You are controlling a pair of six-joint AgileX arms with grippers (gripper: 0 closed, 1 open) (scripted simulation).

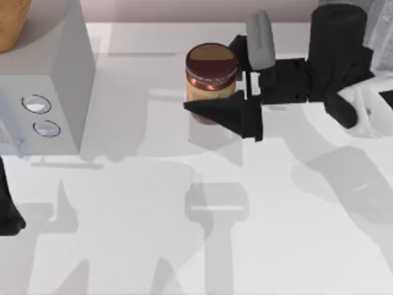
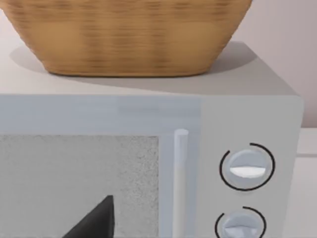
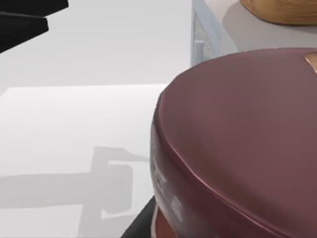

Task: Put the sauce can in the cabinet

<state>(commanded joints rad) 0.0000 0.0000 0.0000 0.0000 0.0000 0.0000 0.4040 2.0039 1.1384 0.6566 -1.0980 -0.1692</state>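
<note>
The sauce can (image 1: 210, 80) is held up above the white tabletop (image 1: 288, 233) toward the far side, a little right of the middle, its maroon lid facing up and a pale orange label round its side. The right end effector (image 1: 215, 83) reaches in from the right with the can between its fingers: one dark finger (image 1: 215, 112) lies along the can's near side and touches it, the other sits at its far side by the lid, so the can looks grasped. In the right wrist view the maroon lid (image 3: 237, 144) looms very close, with a dark finger (image 3: 25, 22) off to one side above the bare surface. At the far left of the tabletop sits a pale grey cabinet (image 1: 52, 80) shaped like a microwave, with two round knobs (image 1: 37, 104) on its front, a vertical door handle (image 2: 181, 178) and a speckled window (image 2: 79, 183); its door appears closed. A woven basket (image 2: 129, 37) rests on its top. The left end effector (image 2: 96, 220) hangs in front of the cabinet's window; whether it is released or clenched I cannot tell. The tabletop is plain and glossy white, crossed by soft grey shadows of the arms, and a pale wall (image 1: 184, 9) runs behind its far edge.
</note>
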